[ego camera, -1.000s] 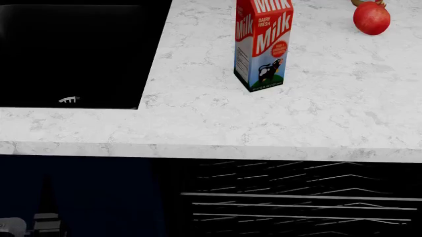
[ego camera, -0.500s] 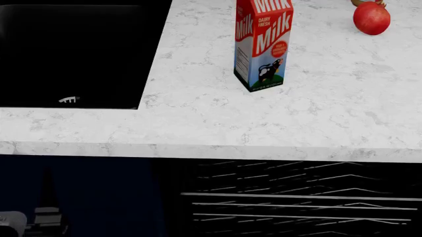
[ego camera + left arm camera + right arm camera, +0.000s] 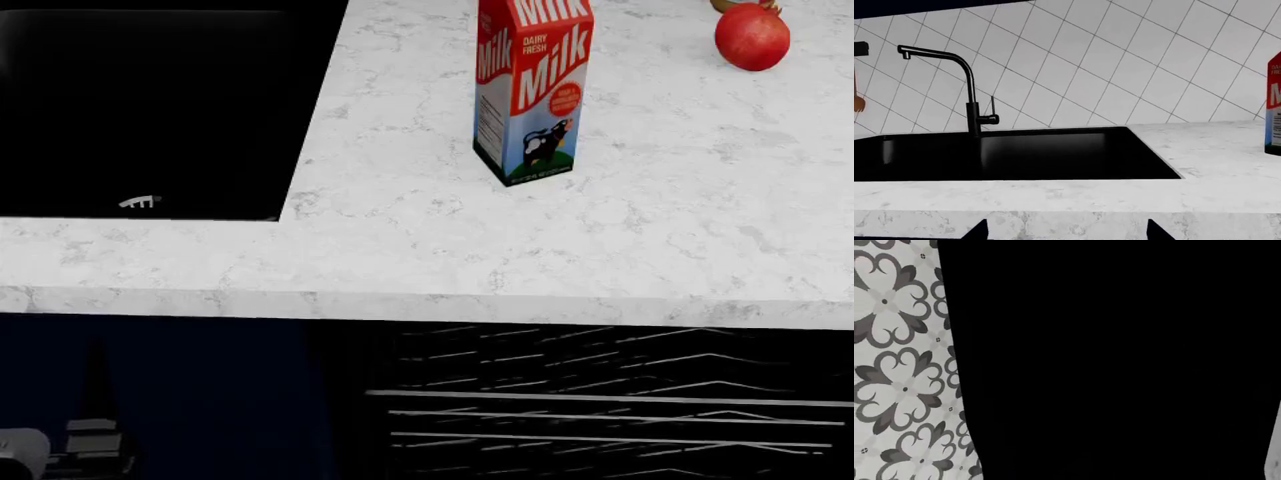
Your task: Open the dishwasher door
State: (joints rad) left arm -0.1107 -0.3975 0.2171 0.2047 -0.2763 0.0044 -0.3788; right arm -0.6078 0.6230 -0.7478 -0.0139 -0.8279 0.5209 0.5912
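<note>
Under the white marble counter (image 3: pixel 441 260) the dishwasher's opening shows wire racks (image 3: pixel 601 410); no door panel covers them in the head view. A flat black surface (image 3: pixel 1121 360) fills most of the right wrist view; it looks like the dishwasher door, with no handle or buttons showing. My left gripper (image 3: pixel 1067 235) faces the counter's front edge, and only its two dark fingertips (image 3: pixel 979 231) show, wide apart with nothing between them. Part of my left arm (image 3: pixel 87 440) shows low in the head view. My right gripper's fingers are not visible.
A milk carton (image 3: pixel 531 85) and a red fruit (image 3: pixel 751 36) stand on the counter. A black sink (image 3: pixel 1014 152) with a black faucet (image 3: pixel 971 82) lies to the left. A navy cabinet front (image 3: pixel 200 400) is beside the racks. Patterned floor tiles (image 3: pixel 897 365) show beside the black surface.
The left arm's part at the bottom left of the head view has risen slightly higher. Nothing else has visibly changed.
</note>
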